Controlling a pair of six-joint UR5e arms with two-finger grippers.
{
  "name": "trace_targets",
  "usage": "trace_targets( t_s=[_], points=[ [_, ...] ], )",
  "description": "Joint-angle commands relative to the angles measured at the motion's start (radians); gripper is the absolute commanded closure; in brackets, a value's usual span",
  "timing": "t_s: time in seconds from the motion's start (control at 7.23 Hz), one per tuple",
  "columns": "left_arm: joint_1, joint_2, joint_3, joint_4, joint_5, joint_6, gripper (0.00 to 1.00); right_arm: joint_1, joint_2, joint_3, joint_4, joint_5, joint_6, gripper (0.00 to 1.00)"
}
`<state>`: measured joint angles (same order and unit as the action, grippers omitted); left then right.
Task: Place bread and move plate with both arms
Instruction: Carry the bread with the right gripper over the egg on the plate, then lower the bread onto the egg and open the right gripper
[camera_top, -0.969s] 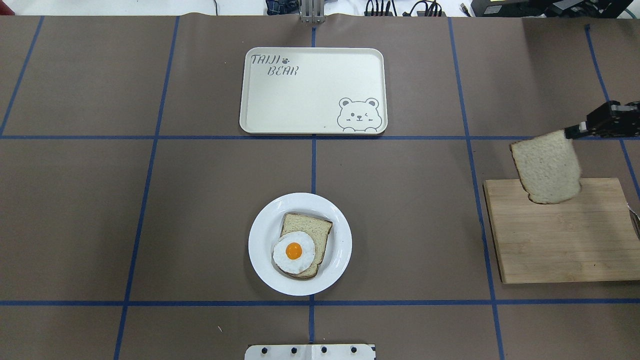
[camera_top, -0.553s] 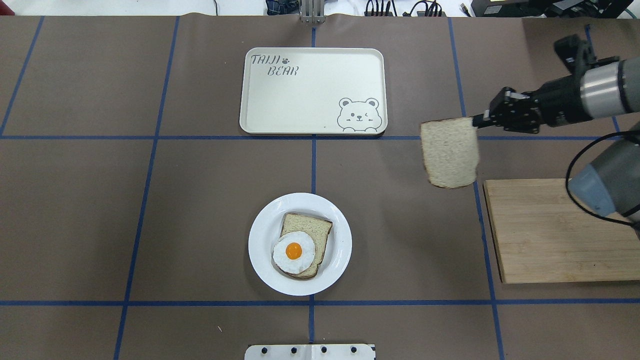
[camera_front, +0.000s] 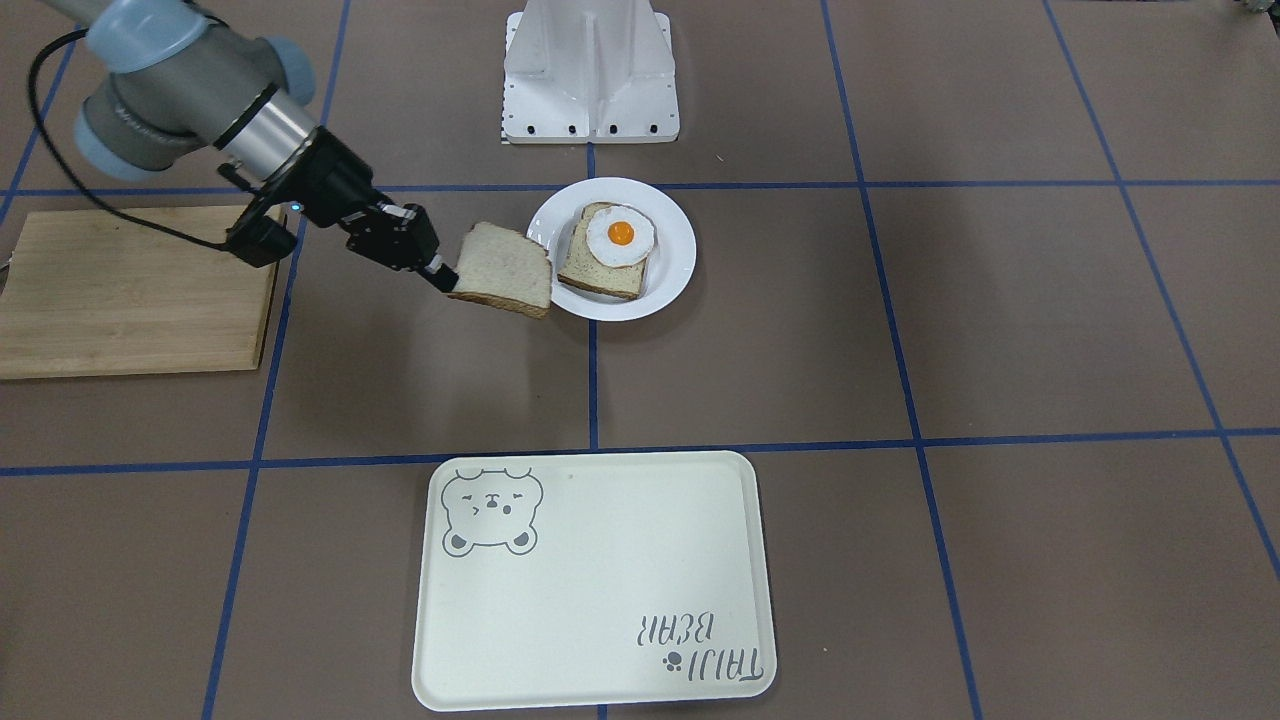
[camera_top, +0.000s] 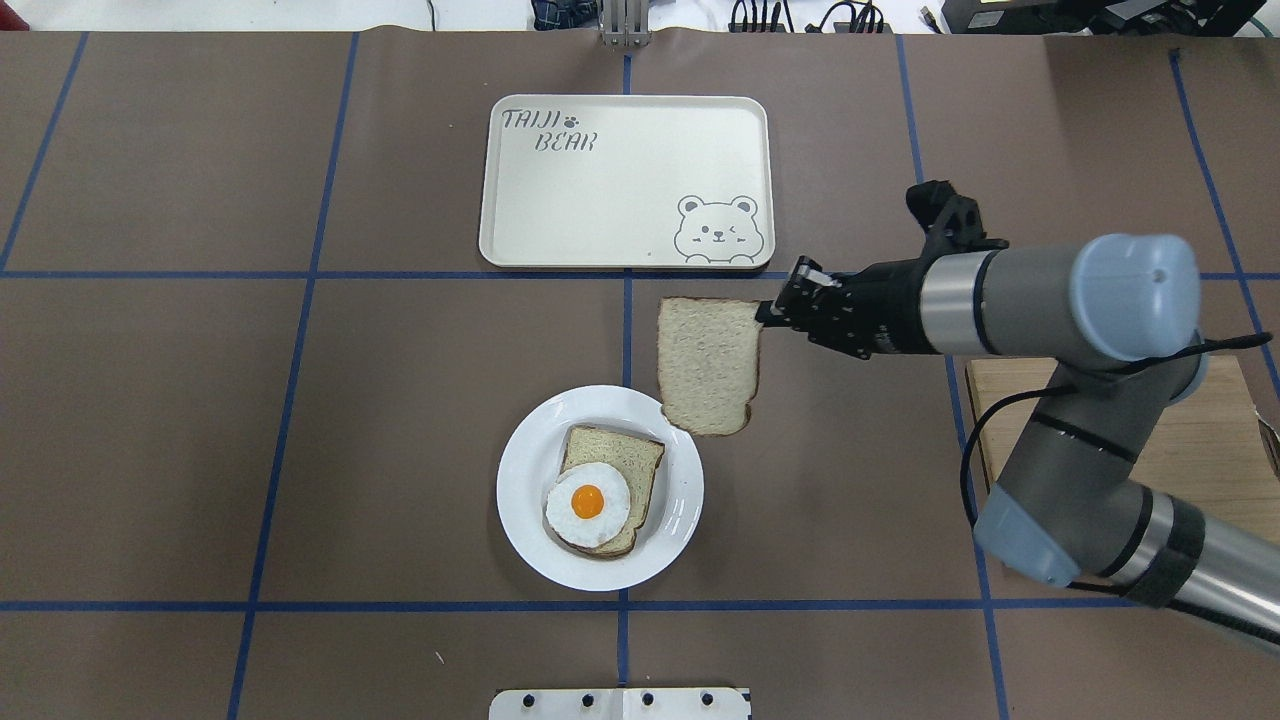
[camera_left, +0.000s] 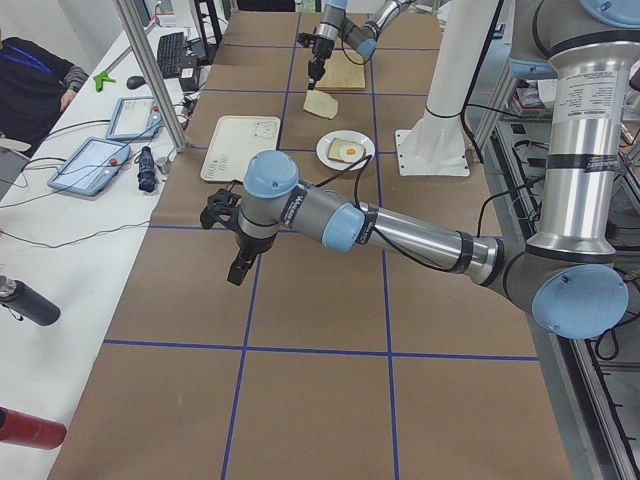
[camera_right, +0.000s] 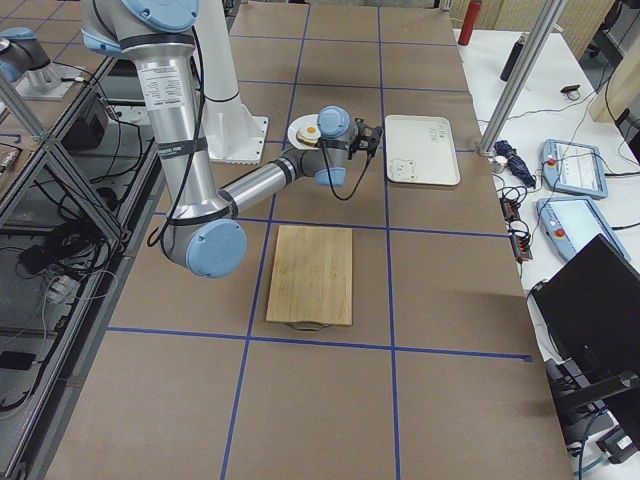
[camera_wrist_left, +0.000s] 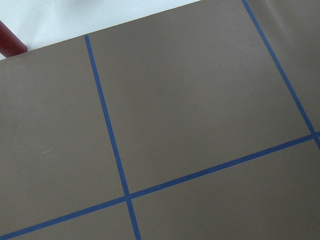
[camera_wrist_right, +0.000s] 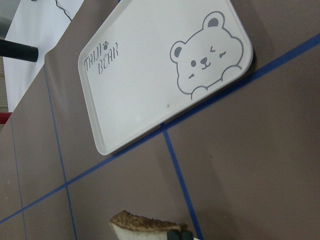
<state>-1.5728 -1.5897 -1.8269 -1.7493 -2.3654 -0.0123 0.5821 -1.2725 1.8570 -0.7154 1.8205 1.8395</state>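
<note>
Currently grips one corner of the bread (camera_top: 708, 365) with the right pincer (camera_top: 765, 316), closed firmly on it. Holds the slice in the air above the bench (camera_top: 400, 400), just beside the plate (camera_top: 520, 500). Cannot tell how far open the left pincer (camera_left: 237, 268) is, well away from the plate.

Pale speckled bread (camera_top: 708, 362), white plate (camera_top: 520, 500), cream bear-printed tray (camera_top: 600, 200)

bread (camera_top: 708, 362) carried leftward, nearer plate (camera_top: 522, 492)
</note>
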Motion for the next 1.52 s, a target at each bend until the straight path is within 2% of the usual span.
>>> trace_targets(
  t_s=[0.0, 0.14, 0.55, 1.38],
  points=[
    [0.002, -0.004, 0.018, -0.001, -0.002, 0.002, 0.02, -0.204, 0.067, 0.05, -0.163, -0.239, 0.032, 1.0],
    [0.002, -0.006, 0.021, -0.001, -0.002, 0.002, 0.02, -0.241, 0.109, 0.038, -0.233, -0.294, 0.032, 1.0],
    [0.002, -0.004, 0.02, -0.003, -0.002, 0.002, 0.02, -0.29, 0.108, -0.018, -0.242, -0.323, 0.023, 1.0],
    [0.002, -0.004, 0.021, -0.003, -0.002, 0.003, 0.02, -0.3, 0.108, -0.065, -0.243, -0.329, -0.088, 1.0]
  ],
)
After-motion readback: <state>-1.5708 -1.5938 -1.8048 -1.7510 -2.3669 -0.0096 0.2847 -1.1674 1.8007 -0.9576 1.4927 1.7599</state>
